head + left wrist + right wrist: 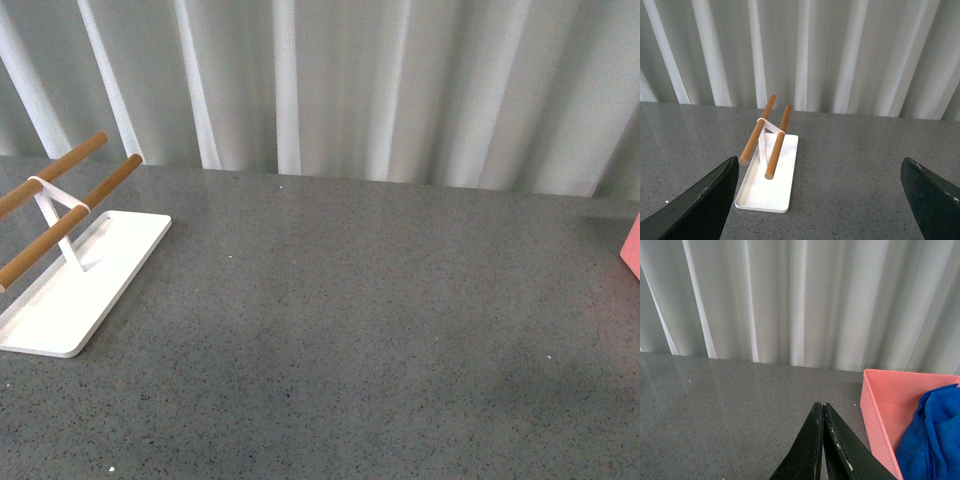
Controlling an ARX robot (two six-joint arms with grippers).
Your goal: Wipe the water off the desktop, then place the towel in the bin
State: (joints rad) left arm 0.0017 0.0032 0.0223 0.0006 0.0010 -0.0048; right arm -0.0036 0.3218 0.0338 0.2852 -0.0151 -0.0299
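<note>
The dark grey speckled desktop (pixel 350 330) fills the front view; no arm shows there. The salmon-pink bin (pixel 632 248) peeks in at the right edge. In the right wrist view the bin (pixel 880 410) holds the bright blue fluffy towel (pixel 935 440), bunched inside it. My right gripper (pixel 820 410) is shut and empty, its black fingers pressed together above the desktop (pixel 715 415), just beside the bin. My left gripper (pixel 820 200) is open wide and empty above the desktop (pixel 850 175).
A white tray (pixel 90 280) with two wooden rods (pixel 60 200) stands at the left of the desktop; it also shows in the left wrist view (pixel 767 190). A pale pleated curtain (pixel 350 80) hangs behind the desktop's far edge.
</note>
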